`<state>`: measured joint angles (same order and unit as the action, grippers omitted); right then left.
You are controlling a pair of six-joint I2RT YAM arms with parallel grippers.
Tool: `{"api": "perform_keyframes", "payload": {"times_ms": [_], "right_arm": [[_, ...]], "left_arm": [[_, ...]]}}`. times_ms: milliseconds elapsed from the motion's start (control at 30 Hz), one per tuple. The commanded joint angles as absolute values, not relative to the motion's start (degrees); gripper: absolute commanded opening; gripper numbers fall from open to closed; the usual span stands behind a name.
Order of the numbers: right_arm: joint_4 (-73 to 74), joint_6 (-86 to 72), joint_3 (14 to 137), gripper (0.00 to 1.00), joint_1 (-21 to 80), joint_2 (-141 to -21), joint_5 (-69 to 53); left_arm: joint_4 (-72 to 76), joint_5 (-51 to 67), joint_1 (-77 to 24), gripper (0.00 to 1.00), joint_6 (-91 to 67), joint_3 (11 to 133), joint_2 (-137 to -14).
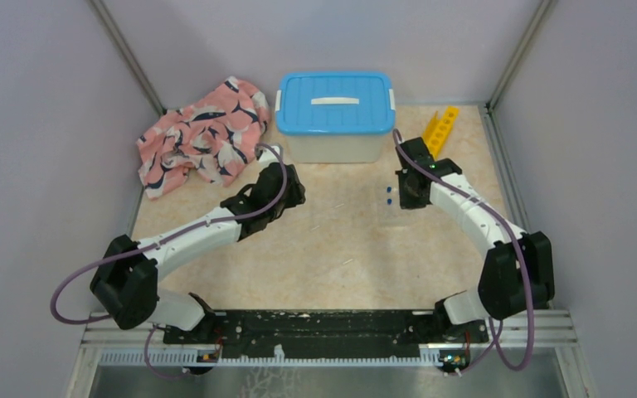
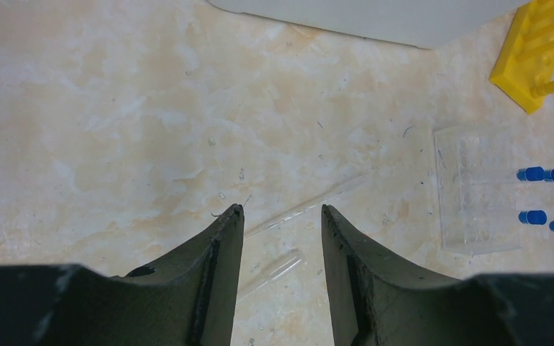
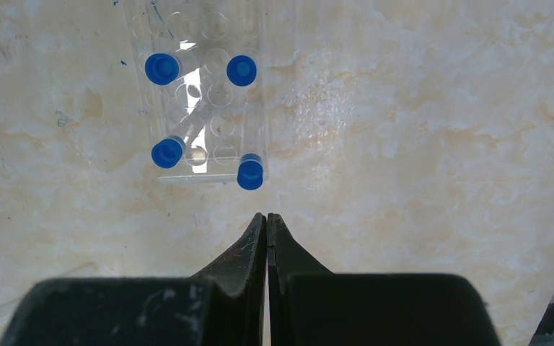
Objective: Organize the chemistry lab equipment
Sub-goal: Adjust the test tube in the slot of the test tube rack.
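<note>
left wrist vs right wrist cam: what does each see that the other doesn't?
Left wrist only: the open left hand, the yellow rack, an edge of the white bin, and thin clear pipettes lying flat (the right view's left edge shows faint hints at most). Right wrist only: the shut right hand, empty. Both: the clear holder with four blue-capped tubes, on the marbled tabletop.

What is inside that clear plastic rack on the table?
Four blue-capped tubes stand in the clear rack, at least one leaning; its other holes look empty. Nothing covers it, but whether the tubes hold liquid cannot be told.
</note>
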<state>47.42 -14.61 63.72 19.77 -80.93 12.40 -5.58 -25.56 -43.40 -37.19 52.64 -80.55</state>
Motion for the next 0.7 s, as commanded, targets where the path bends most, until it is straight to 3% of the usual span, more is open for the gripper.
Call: {"api": "perform_keyframes", "payload": {"times_ms": [0,667], "right_arm": [[44.2,-15.2,64.1,0.0,20.2,-82.2,11.9],[41.5,-14.9,64.6,0.0,20.2,-86.1,11.2]], "left_arm": [[-5.0,-26.8,-43.7,0.5,-35.9,54.5,-80.2],[-4.4,-26.5,-43.7,0.5,-35.7,55.0,-82.0]]}}
